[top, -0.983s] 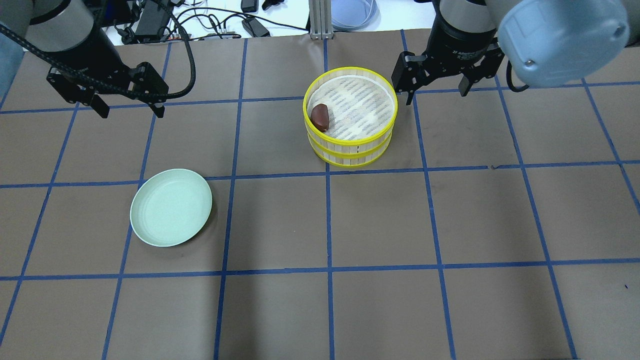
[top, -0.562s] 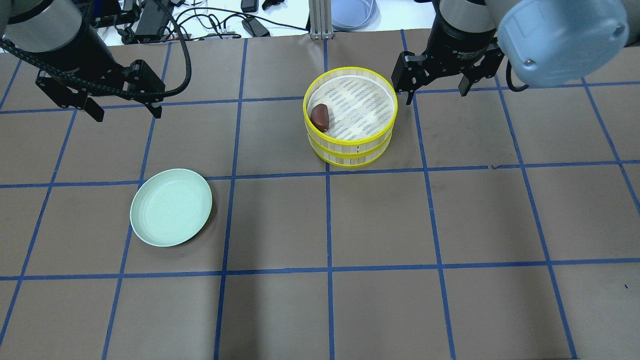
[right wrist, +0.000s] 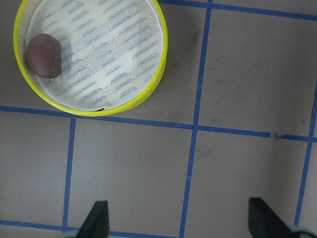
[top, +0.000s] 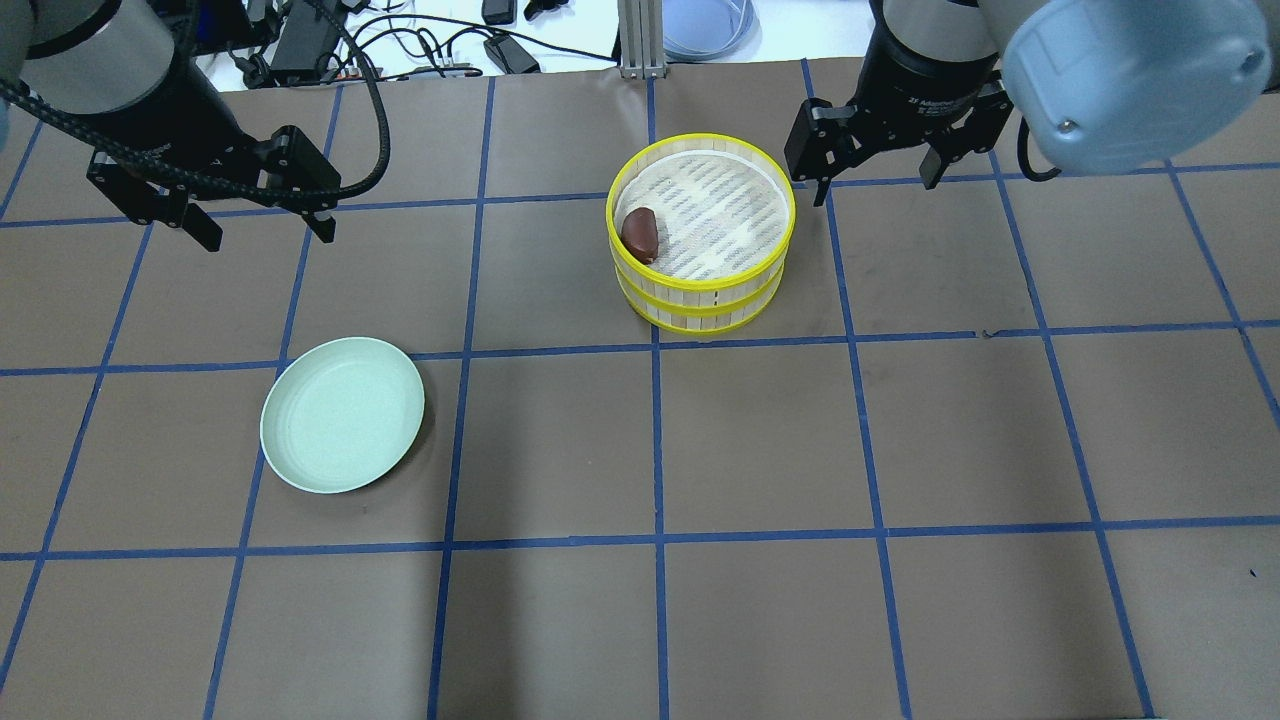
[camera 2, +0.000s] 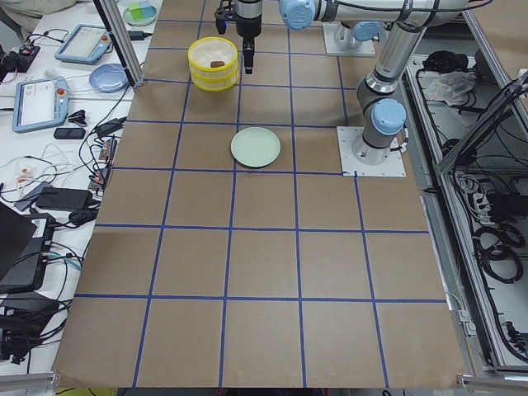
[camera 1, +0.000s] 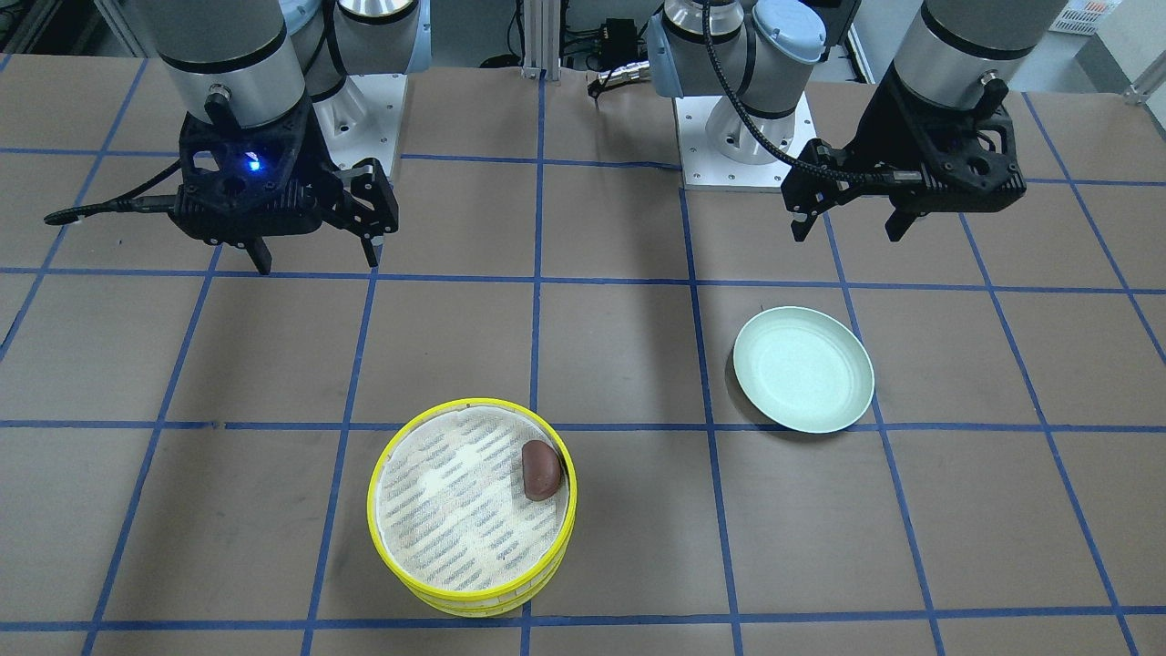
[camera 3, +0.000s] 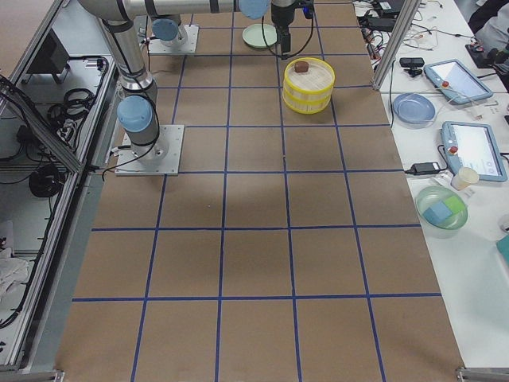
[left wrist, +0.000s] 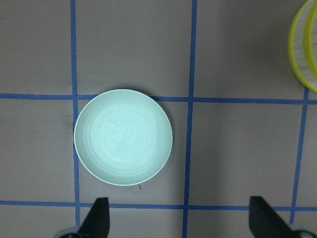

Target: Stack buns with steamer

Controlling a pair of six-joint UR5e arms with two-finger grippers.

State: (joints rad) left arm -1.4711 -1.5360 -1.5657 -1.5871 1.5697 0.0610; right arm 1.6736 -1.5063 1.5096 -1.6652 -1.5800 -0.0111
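One brown bun (top: 639,233) lies in the top steamer tier (top: 720,220), against its left wall, long side running near-to-far. Count, L to R: 1 green plate (top: 342,414), 2 stacked tiers (top: 700,305), 1 bun. L gripper (top: 268,236) & R gripper (top: 875,188) hang up high, both wide open, holding nothing.

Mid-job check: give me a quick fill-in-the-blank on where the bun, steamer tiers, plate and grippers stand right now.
The dark reddish-brown oval bun lies in the ____ of the two stacked yellow-rimmed bamboo steamer tiers.
The pale green round plate holds ____.
The left gripper and the right gripper both have their jaws ____ and grip nothing.
Missing words: upper; nothing; open.
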